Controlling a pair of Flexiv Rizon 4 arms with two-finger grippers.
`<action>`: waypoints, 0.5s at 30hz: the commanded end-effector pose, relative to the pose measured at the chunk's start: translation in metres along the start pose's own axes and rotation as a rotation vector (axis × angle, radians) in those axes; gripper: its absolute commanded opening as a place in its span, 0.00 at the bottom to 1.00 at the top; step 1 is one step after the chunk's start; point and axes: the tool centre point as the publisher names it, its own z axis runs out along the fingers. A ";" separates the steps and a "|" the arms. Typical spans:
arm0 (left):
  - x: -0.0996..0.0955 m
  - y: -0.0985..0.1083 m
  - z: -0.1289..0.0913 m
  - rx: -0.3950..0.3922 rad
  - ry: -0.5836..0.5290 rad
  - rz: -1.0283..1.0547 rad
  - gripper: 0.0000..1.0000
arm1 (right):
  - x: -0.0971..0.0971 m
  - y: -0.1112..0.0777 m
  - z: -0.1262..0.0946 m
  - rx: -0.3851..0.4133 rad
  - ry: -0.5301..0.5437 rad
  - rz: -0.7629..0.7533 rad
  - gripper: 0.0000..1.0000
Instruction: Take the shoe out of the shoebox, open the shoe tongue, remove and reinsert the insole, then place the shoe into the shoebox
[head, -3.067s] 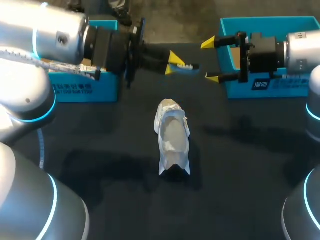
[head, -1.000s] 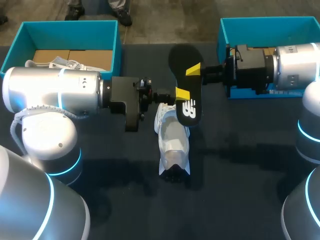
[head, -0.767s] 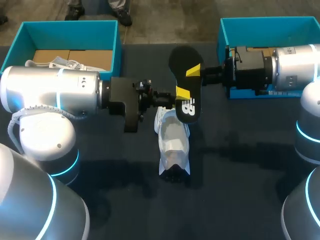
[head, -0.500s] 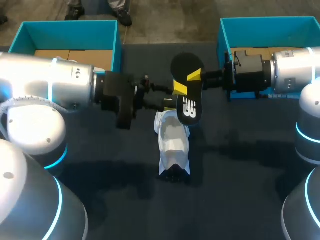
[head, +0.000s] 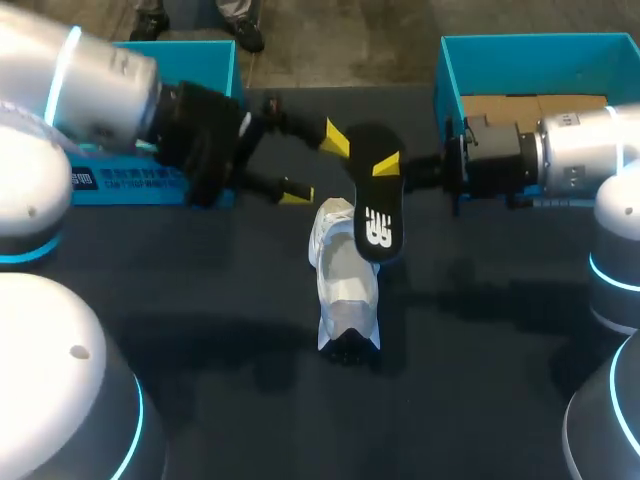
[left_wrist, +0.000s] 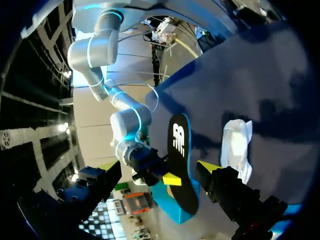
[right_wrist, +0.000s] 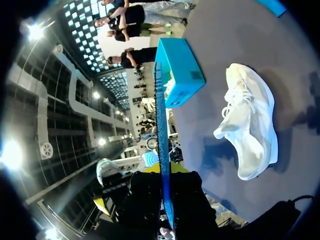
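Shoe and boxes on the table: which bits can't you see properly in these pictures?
- Shoe, head view: its far end is partly behind the black insole held above it.
- Left shoebox, head view: the left arm covers most of it, so its inside is hidden.
- Insole, right wrist view: seen edge-on, so neither face shows.
- Right gripper, head view: one finger is behind the insole.

The white shoe (head: 345, 285) lies lengthwise across the middle, with open dark table (head: 200, 330) on both sides of it toward the lower corners. Over its upper end hangs the black insole (head: 377, 225), pinched in the right gripper (head: 383, 170). The spread-fingered left gripper (head: 314, 167) crowds the gap between the left shoebox (head: 222, 60) and right shoebox (head: 450, 70).
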 end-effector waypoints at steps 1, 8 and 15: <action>-0.010 0.012 -0.013 0.062 0.315 -0.026 1.00 | -0.005 -0.003 0.005 -0.003 0.004 0.002 0.00; -0.017 0.026 -0.023 0.099 0.499 -0.089 1.00 | -0.012 -0.009 0.009 0.006 -0.011 0.001 0.00; -0.025 0.030 -0.022 0.145 0.652 -0.130 1.00 | -0.016 -0.012 0.014 0.021 -0.037 -0.005 0.00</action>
